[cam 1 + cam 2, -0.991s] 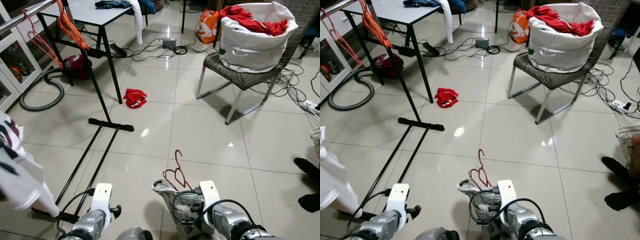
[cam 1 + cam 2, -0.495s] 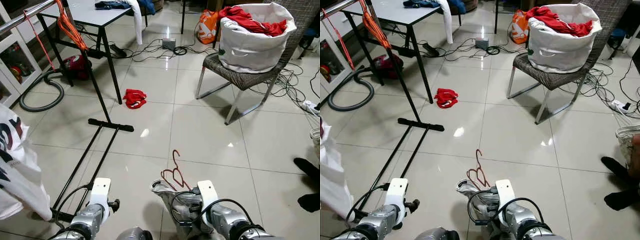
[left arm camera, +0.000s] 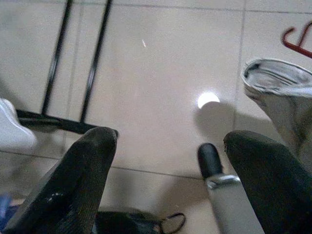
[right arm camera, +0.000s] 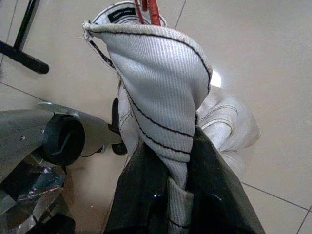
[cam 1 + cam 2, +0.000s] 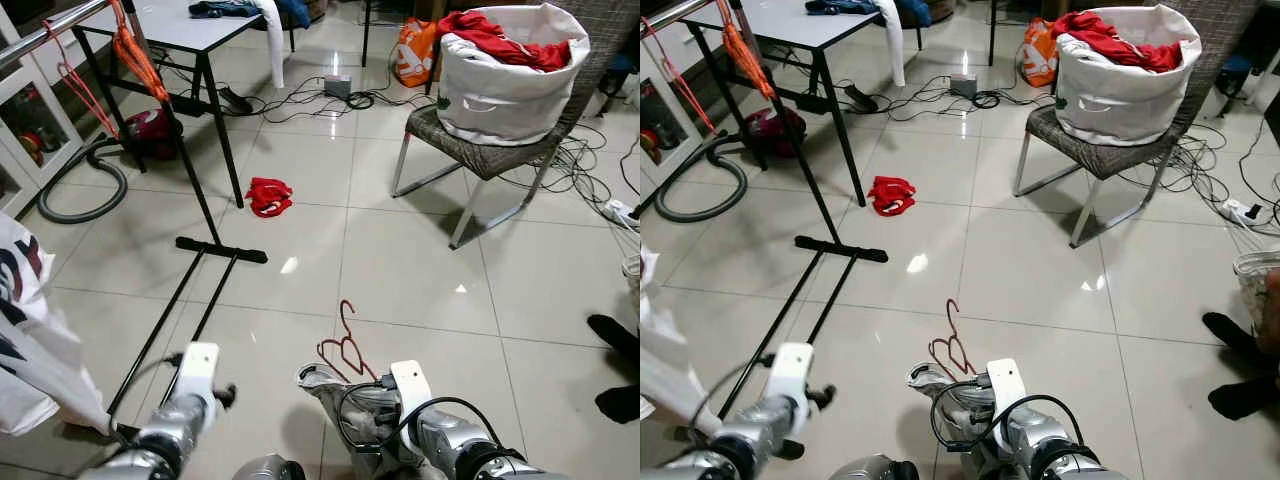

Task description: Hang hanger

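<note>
Right gripper (image 4: 170,195), bottom centre of the head view: clamped on grey garment (image 5: 355,415) with red hanger (image 5: 345,345) threaded through its neck, hook pointing up-frame. Left gripper (image 3: 170,161), lower left: fingers spread wide, empty, above floor (image 5: 400,270). Rack (image 5: 195,250): black base running lower left to centre left, rail at upper left carrying orange hangers (image 5: 135,55). White shirt (image 5: 30,340) at left edge. Step judged: carrying phase, hanger not yet hung. Next move likely calls for turning toward the rail, lifting, hooking over.
</note>
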Motion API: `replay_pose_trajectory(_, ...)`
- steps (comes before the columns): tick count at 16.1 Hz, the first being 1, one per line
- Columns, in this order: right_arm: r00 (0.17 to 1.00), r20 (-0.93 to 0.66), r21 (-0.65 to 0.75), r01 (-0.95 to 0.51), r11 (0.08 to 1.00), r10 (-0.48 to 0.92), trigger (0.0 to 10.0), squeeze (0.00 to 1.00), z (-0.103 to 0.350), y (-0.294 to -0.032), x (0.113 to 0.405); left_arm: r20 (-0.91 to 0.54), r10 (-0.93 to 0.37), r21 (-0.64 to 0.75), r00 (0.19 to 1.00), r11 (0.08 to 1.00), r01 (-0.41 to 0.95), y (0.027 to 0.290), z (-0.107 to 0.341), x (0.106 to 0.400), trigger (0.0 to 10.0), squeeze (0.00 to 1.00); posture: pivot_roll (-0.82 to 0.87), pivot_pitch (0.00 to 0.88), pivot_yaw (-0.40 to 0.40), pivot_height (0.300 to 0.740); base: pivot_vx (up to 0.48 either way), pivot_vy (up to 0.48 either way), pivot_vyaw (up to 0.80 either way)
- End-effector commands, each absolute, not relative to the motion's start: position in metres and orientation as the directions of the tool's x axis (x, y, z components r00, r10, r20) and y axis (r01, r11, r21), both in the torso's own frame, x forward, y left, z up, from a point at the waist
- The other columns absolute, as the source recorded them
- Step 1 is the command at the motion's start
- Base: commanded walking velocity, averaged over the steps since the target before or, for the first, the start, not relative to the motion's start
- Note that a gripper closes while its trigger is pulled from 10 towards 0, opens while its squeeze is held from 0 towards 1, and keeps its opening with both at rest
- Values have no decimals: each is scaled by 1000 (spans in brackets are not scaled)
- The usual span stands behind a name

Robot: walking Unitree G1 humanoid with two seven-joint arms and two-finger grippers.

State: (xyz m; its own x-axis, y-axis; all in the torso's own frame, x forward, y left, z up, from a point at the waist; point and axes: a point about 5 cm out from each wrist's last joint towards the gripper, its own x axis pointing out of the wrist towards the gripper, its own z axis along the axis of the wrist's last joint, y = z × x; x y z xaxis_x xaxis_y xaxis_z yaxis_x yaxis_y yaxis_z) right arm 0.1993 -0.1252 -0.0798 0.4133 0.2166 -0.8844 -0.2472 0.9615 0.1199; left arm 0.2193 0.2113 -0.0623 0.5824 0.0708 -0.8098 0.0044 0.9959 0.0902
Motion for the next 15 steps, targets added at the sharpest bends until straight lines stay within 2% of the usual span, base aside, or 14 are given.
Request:
replay_pose_trajectory(1, 426, -877, 108, -273, 956, 221, 10000, 0, -77, -123, 204, -803, 79, 98, 590, 995, 0, 215, -59, 223, 10000, 0, -35, 0, 62, 740, 0, 0, 0)
replay_pose_trajectory(5, 432, -879, 111, -227, 968, 202, 10000, 0, -79, -129, 202, -822, 39, 24, 568, 999, -35, 203, -63, 220, 10000, 0, -36, 0, 48, 740, 0, 0, 0)
replay_pose_trajectory(10, 469, -870, 77, -181, 980, 155, 10000, 0, -77, -143, 206, -847, 48, 20, 529, 998, -59, 198, -68, 214, 10000, 0, -27, 0, 37, 740, 0, 0, 0)
replay_pose_trajectory(15, 486, -857, 61, -231, 971, 170, 10000, 0, -70, -138, 218, -844, 43, -3, 534, 996, -85, 202, -66, 217, 10000, 0, -24, 0, 29, 740, 0, 0, 0)
